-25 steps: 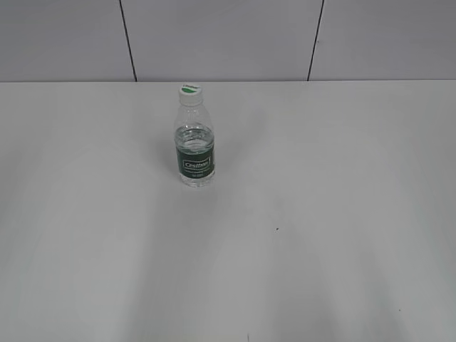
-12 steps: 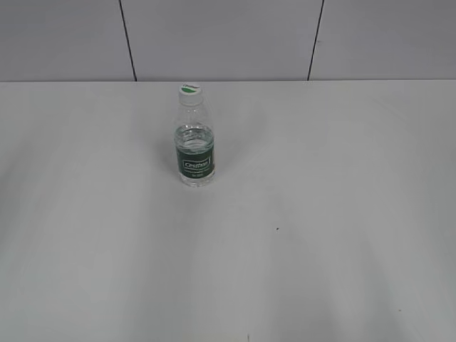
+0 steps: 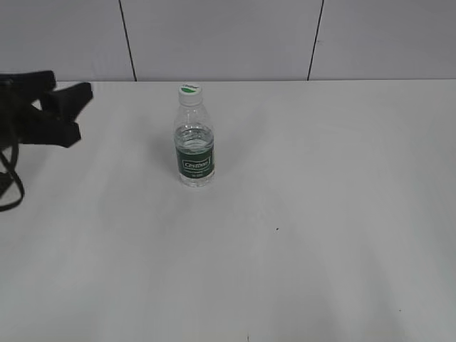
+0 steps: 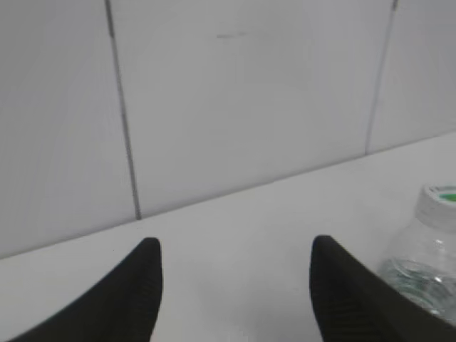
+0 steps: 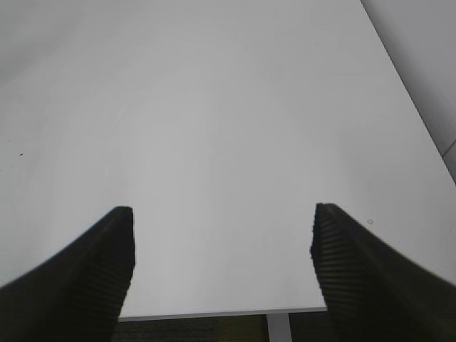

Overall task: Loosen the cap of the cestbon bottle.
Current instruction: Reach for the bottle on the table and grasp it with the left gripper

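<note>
The cestbon bottle (image 3: 194,153) stands upright on the white table (image 3: 299,214), clear with a dark green label band. Its white cap (image 3: 189,93) with a green logo sits on the neck. In the left wrist view the bottle (image 4: 424,274) and the cap (image 4: 438,203) show at the right edge. My left gripper (image 3: 75,110) is open and empty at the far left, well left of the bottle, and also shows in its wrist view (image 4: 236,249). My right gripper (image 5: 222,214) is open and empty over bare table; it does not show in the exterior view.
A grey panelled wall (image 3: 228,39) with dark seams rises behind the table. The right wrist view shows the table's edge (image 5: 214,312) and a table leg (image 5: 279,328) below it. A black cable (image 3: 11,189) hangs from the left arm.
The left gripper has come into the exterior view from the left edge. The bottle has not moved.
</note>
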`<state>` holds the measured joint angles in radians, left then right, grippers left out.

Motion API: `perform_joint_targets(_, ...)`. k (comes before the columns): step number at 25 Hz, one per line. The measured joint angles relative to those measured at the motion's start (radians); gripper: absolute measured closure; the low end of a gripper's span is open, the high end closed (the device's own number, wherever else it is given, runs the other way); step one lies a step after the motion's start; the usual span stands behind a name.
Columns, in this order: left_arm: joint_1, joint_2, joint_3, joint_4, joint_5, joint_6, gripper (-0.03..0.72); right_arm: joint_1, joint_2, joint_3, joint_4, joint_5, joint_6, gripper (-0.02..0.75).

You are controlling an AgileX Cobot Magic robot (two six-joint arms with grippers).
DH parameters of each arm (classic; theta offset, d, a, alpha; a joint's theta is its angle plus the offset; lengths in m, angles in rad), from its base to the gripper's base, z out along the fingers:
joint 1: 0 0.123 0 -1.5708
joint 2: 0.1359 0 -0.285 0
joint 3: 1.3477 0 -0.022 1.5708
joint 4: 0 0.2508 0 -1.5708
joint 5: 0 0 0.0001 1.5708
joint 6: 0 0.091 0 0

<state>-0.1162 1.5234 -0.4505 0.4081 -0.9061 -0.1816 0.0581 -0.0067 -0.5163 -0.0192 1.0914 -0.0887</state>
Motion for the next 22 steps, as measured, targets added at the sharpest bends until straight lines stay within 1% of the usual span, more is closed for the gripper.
perform_joint_targets(2, 0.011, 0.109, 0.0, 0.087, -0.123, -0.037, 0.28, 0.0, 0.0, 0.0, 0.0, 0.0, 0.0, 0.149)
perform_joint_targets(4, 0.026, 0.209, -0.001, 0.145, -0.221, -0.05, 0.28, 0.0, 0.0, 0.0, 0.0, 0.0, 0.0, 0.149)
perform_joint_targets(6, 0.042, 0.319, -0.022, 0.22, -0.269, -0.059, 0.28, 0.0, 0.0, 0.0, 0.0, 0.0, 0.0, 0.149)
perform_joint_targets(9, 0.054, 0.461, -0.091, 0.332, -0.282, -0.069, 0.28, 0.0, 0.0, 0.0, 0.0, 0.0, 0.0, 0.149)
perform_joint_targets(14, 0.055, 0.6, -0.235, 0.512, -0.289, -0.1, 0.281, 0.0, 0.0, 0.0, 0.0, 0.0, 0.0, 0.149)
perform_joint_targets(19, 0.055, 0.669, -0.35, 0.63, -0.296, -0.146, 0.282, 0.0, 0.0, 0.0, 0.0, 0.0, 0.0, 0.149)
perform_joint_targets(22, 0.055, 0.697, -0.402, 0.705, -0.297, -0.153, 0.283, 0.0, 0.0, 0.0, 0.0, 0.0, 0.0, 0.149)
